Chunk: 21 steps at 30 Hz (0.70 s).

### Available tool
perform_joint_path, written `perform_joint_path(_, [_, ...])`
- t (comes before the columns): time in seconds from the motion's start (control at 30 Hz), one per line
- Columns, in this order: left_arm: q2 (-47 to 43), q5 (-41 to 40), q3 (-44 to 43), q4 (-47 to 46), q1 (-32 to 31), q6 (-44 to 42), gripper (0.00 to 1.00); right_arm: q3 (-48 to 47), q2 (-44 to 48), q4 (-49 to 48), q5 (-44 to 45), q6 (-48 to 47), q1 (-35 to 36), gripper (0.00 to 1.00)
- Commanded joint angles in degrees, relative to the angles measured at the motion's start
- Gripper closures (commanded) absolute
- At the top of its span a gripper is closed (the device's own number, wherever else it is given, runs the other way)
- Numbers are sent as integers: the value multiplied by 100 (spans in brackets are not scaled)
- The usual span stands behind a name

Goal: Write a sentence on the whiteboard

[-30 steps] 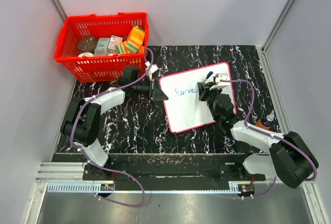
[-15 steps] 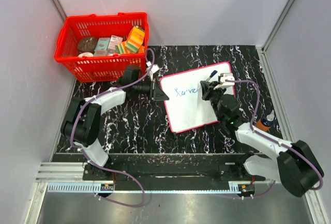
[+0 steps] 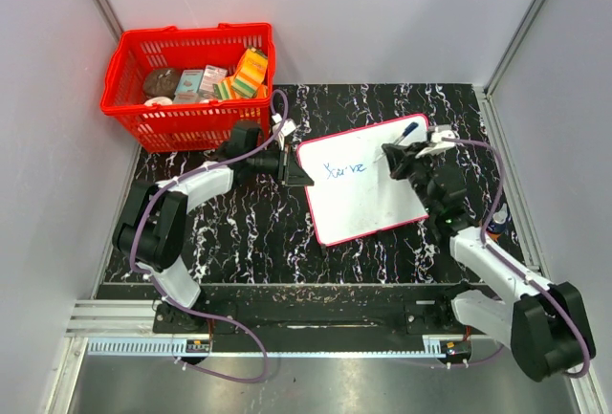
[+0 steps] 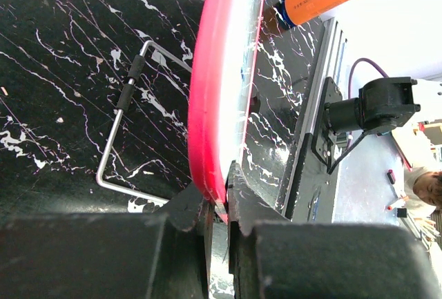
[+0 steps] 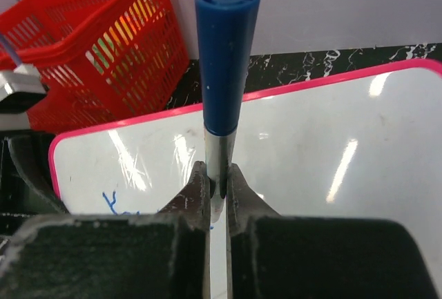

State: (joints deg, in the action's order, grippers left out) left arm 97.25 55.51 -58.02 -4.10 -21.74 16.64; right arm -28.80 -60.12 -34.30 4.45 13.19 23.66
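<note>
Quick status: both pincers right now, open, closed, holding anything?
Left pincer: closed, clamping the edge of the red-framed white whiteboard.
Right pincer: closed, holding the blue-capped marker pen.

- The right gripper (image 5: 217, 175) has its two dark fingers pressed against the silver barrel of a marker (image 5: 226, 57), whose blue end points up and away.
- Under it lies the whiteboard (image 5: 331, 168), white and glossy with a thin red frame.
- Some blue writing (image 5: 114, 204) shows near the board's left end, partly hidden by the gripper and too little to read.
- A red basket (image 5: 90, 57) stands beyond the board's far-left corner.
- The black marbled table (image 5: 311, 61) meets a pale wall (image 5: 345, 2) behind.
</note>
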Motion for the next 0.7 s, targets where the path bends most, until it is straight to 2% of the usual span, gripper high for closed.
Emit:
perform_joint_path(0.0, [259, -734, 159, 638, -270, -1084, 100, -328, 80, -742, -2261, 1200, -1063, 100])
perform_joint_path(0.1, [268, -725, 168, 638, -278, -1084, 100, -521, -166, -1067, -3211, 1841, -1721, 100])
perform_joint_path(0.2, [242, -743, 186, 630, -287, -1084, 100, -390, -394, -1865, -3590, 2754, -2337, 100])
perform_joint_path(0.27, [242, -752, 186, 638, -287, -1093, 100, -381, -509, -2071, -3775, 2987, -2638, 100])
perform_joint_path(0.37, [242, -761, 186, 638, -296, -1093, 100, -390, -422, -1827, -3505, 2847, -2691, 100])
perform_joint_path(0.5, [294, -761, 168, 638, -305, -1084, 100, -364, -247, -1028, -3354, 2278, -2683, 100])
perform_joint_path(0.67, [303, -804, 186, 656, -340, -1102, 100, -180, -211, -543, -3293, 1601, -2455, 100])
